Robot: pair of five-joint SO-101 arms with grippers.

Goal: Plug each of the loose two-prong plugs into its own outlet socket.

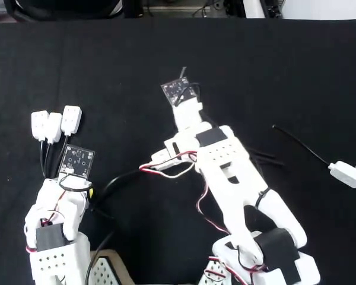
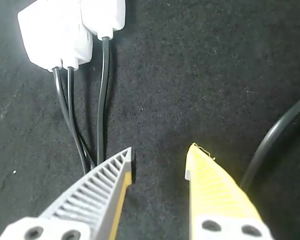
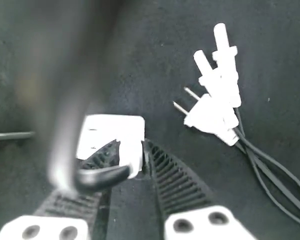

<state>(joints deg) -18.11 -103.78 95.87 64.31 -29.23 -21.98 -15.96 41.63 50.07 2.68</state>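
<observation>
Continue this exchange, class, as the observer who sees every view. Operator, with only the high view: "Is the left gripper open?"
Observer: Yes. The left gripper is open and empty, beside the black cables.
Operator: Where are the plugs?
Observer: Three plugs lie bunched together near the right gripper.
Operator: Does that gripper hold anything?
Observer: It looks shut on a white plug.

Black cloth (image 1: 107, 53) over table; dark objects (image 1: 65, 8) beyond far edge.
</observation>
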